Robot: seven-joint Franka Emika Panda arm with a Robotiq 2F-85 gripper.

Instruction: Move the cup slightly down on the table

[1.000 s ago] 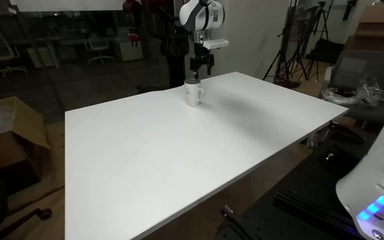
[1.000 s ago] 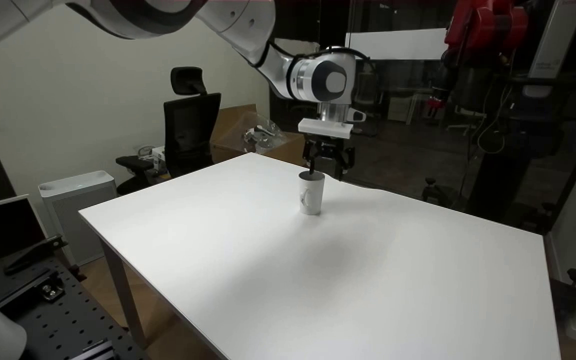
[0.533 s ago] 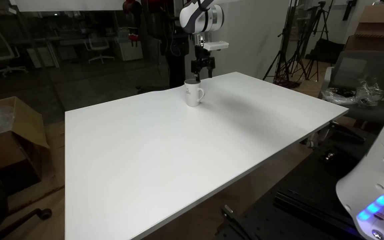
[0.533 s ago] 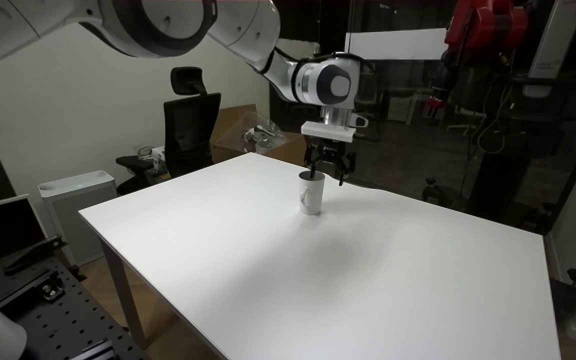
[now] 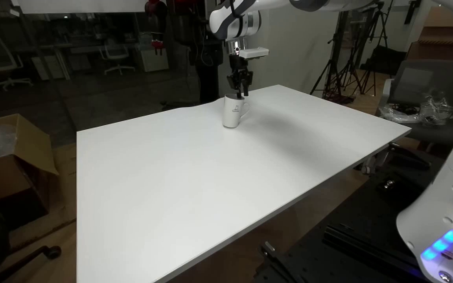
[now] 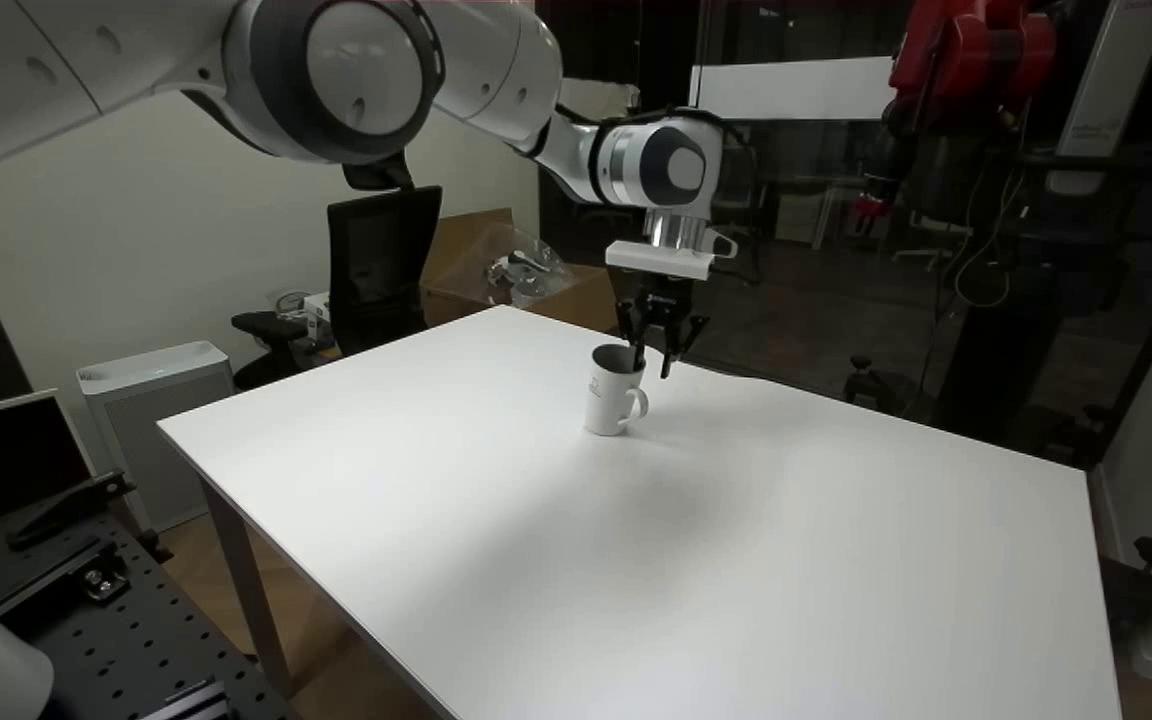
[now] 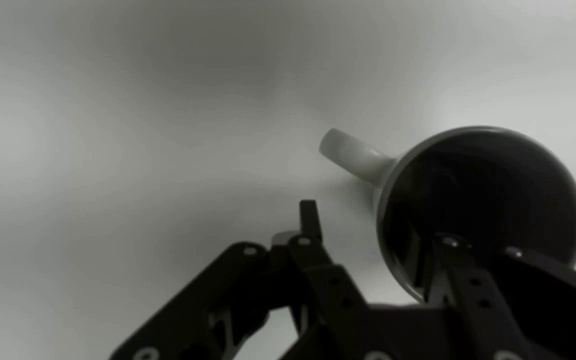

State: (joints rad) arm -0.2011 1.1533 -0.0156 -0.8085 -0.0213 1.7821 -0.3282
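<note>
The white mug [image 6: 608, 400] is located on the counter [image 6: 786, 560], below the end effector [image 7: 360, 217] and rightward in the wrist view, long axis apparently tipped. The fingers [image 7: 310, 220] are spread, the mug's wall between; clamping is presumably required next.

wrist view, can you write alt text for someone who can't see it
A white cup seen from above, dark inside, at right against the pale table, its handle pointing toward the upper left. The open black pincer shows at the bottom, one finger outside the cup and the other inside.
</note>
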